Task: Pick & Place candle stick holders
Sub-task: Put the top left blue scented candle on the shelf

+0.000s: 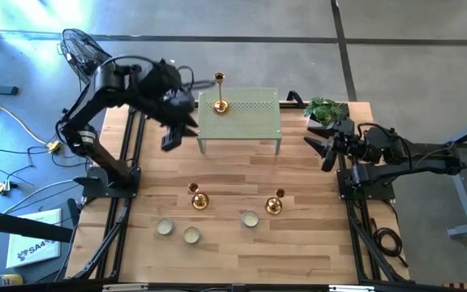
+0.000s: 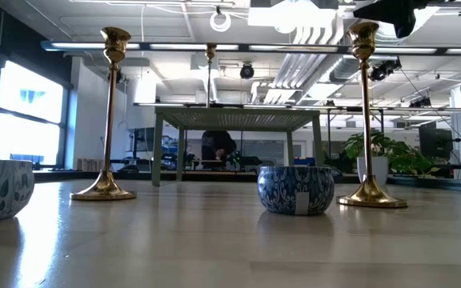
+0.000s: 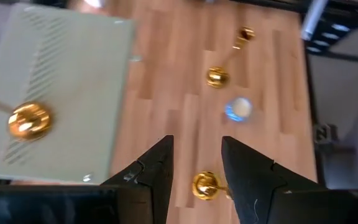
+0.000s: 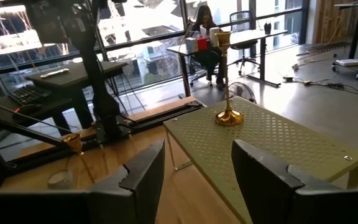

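Note:
One gold candle stick holder stands by its round base on a pale green perforated stand at the table's far side. Two more candle stick holders stand upright on the wooden table nearer the front. They also show in the low view. My left gripper hangs in the air beside the stand's left end, slanting down, open and with nothing between its fingers. My right gripper waits level at the table's right side, open and with nothing in it.
Three small round tins stand near the front: two at the front left and a blue patterned one between the two lower candle stick holders. A potted plant sits at the far right corner. Bare wood lies between the stand and the candle stick holders.

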Available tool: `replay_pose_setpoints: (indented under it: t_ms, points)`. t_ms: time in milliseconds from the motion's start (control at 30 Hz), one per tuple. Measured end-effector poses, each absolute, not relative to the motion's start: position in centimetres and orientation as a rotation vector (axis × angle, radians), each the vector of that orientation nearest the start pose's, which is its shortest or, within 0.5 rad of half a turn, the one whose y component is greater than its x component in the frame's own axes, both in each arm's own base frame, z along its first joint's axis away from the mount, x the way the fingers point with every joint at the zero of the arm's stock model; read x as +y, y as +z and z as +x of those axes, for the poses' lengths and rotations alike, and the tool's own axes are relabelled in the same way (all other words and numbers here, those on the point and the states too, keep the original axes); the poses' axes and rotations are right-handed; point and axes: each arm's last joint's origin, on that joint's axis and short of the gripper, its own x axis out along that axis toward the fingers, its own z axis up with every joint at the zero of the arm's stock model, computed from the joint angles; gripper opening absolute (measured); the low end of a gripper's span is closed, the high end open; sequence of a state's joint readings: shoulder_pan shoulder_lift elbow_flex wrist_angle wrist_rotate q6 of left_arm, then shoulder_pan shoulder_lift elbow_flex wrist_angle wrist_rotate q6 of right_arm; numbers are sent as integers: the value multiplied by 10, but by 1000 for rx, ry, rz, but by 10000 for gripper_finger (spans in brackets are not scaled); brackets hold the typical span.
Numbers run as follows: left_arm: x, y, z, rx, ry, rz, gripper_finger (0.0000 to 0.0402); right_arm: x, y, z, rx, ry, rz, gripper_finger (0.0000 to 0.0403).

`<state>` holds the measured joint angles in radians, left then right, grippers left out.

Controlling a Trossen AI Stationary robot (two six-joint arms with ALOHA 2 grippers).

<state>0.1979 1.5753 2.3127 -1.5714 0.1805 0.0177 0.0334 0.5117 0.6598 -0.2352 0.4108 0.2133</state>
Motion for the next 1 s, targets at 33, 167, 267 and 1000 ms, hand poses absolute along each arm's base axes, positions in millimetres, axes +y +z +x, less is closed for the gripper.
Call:
replay_pose_setpoints:
  t_ms: [33, 167, 267, 1000]
  points:
    - [34, 505, 224, 821, -14, -130, 131, -8, 320, 118, 43, -383, 202, 181]
    - [14, 505, 227, 827, -94, -93, 131, -8, 320, 118, 43, -383, 215, 181]
    - [1, 501, 230, 852, -142, -85, 131, -7, 320, 118, 43, -367, 232, 181]
    - [-84, 438, 206, 1203, -17, -416, 131, -5, 311, 122, 139, -294, 264, 181]
